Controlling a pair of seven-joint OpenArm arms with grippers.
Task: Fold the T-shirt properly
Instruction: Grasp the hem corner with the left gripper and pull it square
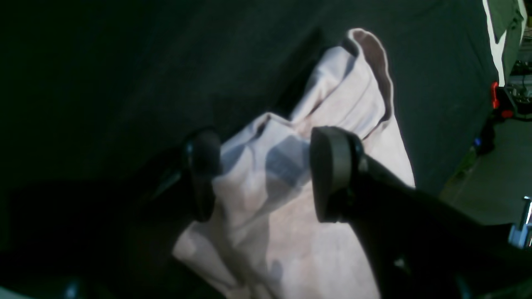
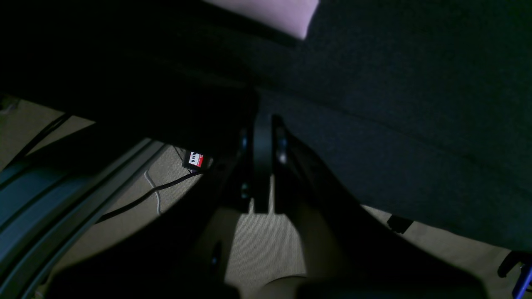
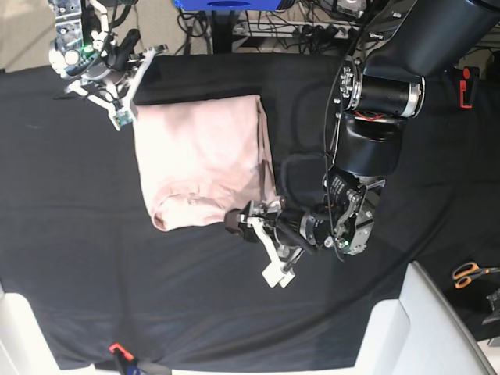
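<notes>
The pale pink T-shirt (image 3: 199, 156) lies partly folded on the black cloth (image 3: 70, 234), with a bunched roll along its near edge. My left gripper (image 3: 244, 223) sits at the shirt's near right corner. In the left wrist view it (image 1: 266, 166) is open, with its two black pads on either side of a raised fold of the shirt (image 1: 345, 83). My right gripper (image 3: 133, 82) is by the shirt's far left corner. In the right wrist view it (image 2: 262, 133) is shut and empty over the black cloth (image 2: 395, 104), and a corner of the shirt (image 2: 282, 12) shows beyond it.
Orange-handled scissors (image 3: 466, 272) lie at the right edge. A white board (image 3: 437, 328) juts in at the bottom right. A small red clamp (image 3: 117, 349) sits at the cloth's near edge. Cables and gear line the far side.
</notes>
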